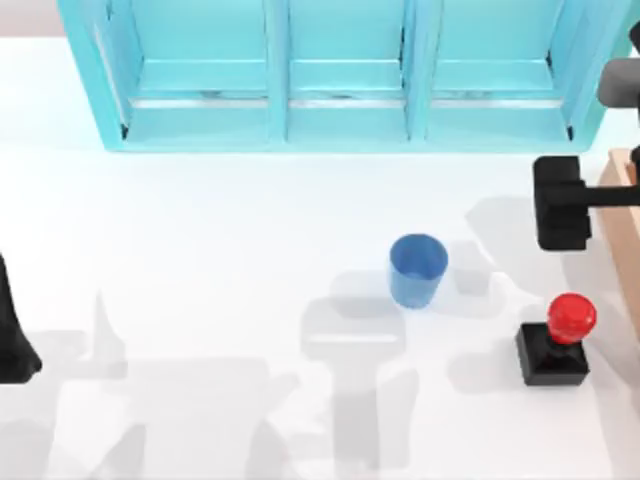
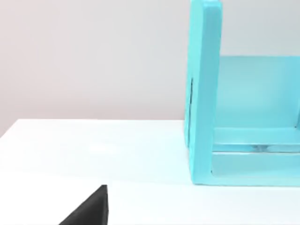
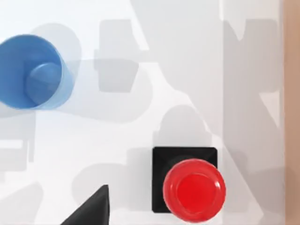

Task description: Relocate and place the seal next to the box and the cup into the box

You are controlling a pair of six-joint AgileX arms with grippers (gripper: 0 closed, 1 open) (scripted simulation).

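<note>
No readable text, label, number or sign appears anywhere.

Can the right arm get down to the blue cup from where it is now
Probably yes. The small blue tumbler cup stands upright on open white table, apart from the black-based, red-knobbed seal. The right end effector hovers nearby near the tan wooden box, with nothing between.

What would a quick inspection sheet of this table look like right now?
Surface: white table, shadowed.
Job's things: small blue tumbler cup upright mid-table, outside the box; black-based stamp with round red knob upright at the table's right, beside the tan wooden box, apart from the cup.
Clutter: nothing seen.
Grippers: right arm's black pincer above the table near the box; left arm parked at the left edge.
Cables: nothing seen.
Surroundings: large turquoise shelved cabinet along the far side.
</note>
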